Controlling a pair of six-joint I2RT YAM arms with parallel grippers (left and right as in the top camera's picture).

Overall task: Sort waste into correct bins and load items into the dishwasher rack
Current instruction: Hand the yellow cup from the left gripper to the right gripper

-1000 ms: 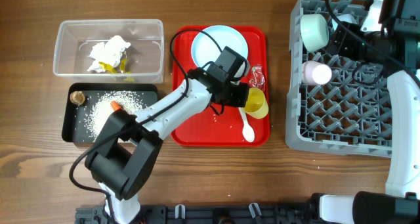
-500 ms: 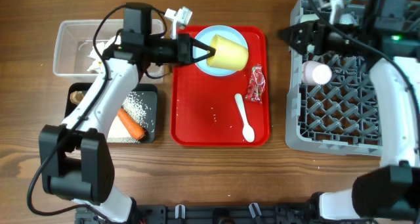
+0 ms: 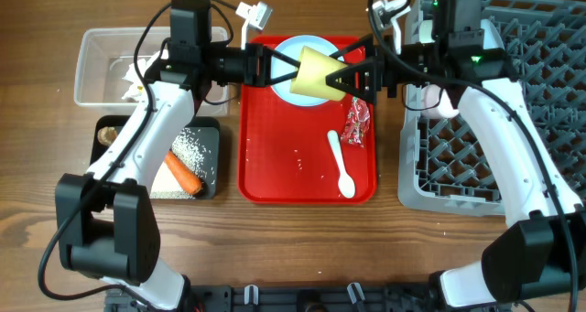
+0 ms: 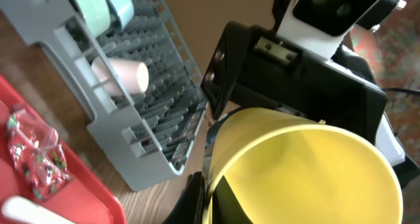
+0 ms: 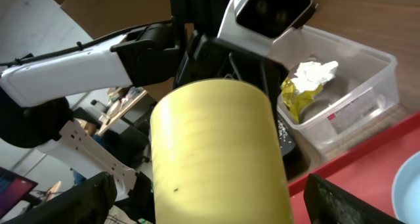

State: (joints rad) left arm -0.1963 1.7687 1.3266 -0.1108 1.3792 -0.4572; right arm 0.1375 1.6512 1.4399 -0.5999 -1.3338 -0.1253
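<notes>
**Nearest row**
- Wooden surface [image 3: 302, 248]: carried everything listed.
- White spoon [image 3: 341, 166]: lay flat on the red tray [image 3: 265, 166], bowl end nearest, not yet loaded.
- Carrot [image 3: 186, 175] and rice [image 3: 190, 145]: in the black tray [image 3: 212, 156] at left, which apparently served as the food-scrap bin.

**Middle row**
- Red wrapper [image 3: 355, 122]: on the red tray just beyond the spoon, unsorted.
- Rack [image 3: 476, 166]: at right, well apart from the left arm's base.
- Pink cup [image 3: 441, 102]: on its side among the pegs by the rack's left wall.
- Green bowl [image 4: 88, 4] and blue bowl [image 4: 121, 2]: stood on edge at the rack's far corner, seen from the left wrist.

**Far row**
- Yellow cup [image 3: 316, 74]: in the air over the blue plate [image 3: 291, 51], turned sideways with its mouth to the left and its base to the right.
- Left gripper [image 3: 291, 71]: jaws clamped on the cup's rim, one finger inside the mouth.
- Right gripper [image 3: 355, 77]: jaws wide, one on either side of the cup's base end, not closed on it.
- Judged a hand-over. The cup was offered base-first, probably so the right arm, which stood beside the rack, could take it.
- The grip should close before the left lets go, or the cup could drop onto the plate.
- Clear tub [image 3: 101, 56]: far left, holding crumpled tissue [image 3: 137, 74].
</notes>
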